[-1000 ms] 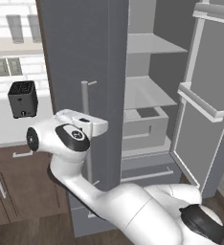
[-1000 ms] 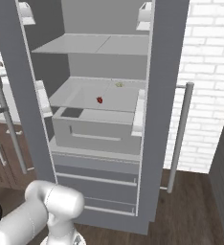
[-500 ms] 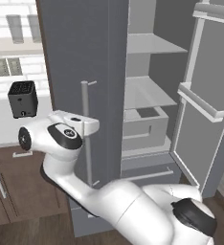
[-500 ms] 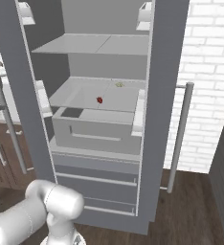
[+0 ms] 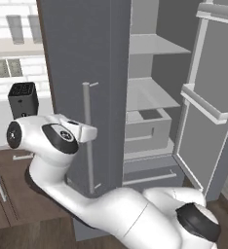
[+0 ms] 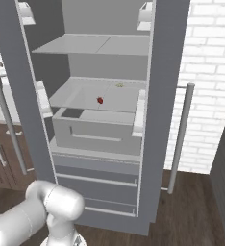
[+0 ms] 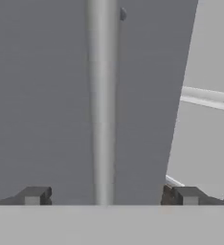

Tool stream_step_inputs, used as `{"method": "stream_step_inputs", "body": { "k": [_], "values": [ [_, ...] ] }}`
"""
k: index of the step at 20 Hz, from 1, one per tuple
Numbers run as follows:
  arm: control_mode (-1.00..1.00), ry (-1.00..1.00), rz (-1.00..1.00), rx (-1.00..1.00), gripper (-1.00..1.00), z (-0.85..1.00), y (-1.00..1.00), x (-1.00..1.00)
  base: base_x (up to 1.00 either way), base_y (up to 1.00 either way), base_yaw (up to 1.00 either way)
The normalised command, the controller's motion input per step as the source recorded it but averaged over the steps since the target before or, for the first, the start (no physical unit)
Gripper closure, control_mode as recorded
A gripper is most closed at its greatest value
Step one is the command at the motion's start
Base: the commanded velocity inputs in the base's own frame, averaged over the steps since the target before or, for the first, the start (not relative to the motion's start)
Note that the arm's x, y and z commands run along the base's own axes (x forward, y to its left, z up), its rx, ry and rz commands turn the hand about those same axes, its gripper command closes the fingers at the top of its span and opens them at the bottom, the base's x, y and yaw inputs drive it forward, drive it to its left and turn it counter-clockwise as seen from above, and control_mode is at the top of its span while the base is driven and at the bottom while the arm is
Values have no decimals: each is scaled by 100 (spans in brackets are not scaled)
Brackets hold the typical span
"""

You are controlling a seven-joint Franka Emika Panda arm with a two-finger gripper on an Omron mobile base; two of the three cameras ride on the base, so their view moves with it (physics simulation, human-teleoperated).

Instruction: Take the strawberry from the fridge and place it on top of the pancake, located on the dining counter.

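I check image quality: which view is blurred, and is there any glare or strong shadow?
Hand view: the fridge door and bar handle look soft and blurred, very close. Right base view: sharp, the strawberry is clear, lighting flat, no glare. Left base view: even light, faint shading only.

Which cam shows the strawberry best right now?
Right base view: the strawberry sits as a small red spot on the fridge middle shelf, above the drawer, unobstructed. Left base view sees that shelf obliquely and I can't make the fruit out. Hand view faces the door handle.
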Motion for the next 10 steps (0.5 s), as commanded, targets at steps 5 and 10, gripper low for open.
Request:
{"method": "stream_step_inputs", "body": {
  "k": [5,10],
  "values": [
    [-100,0,34,48,-100,0,-100,-85,0,0,0],
    [-100,1,27,67,-100,5,-100,-56,0,0,0]
  ]
}}
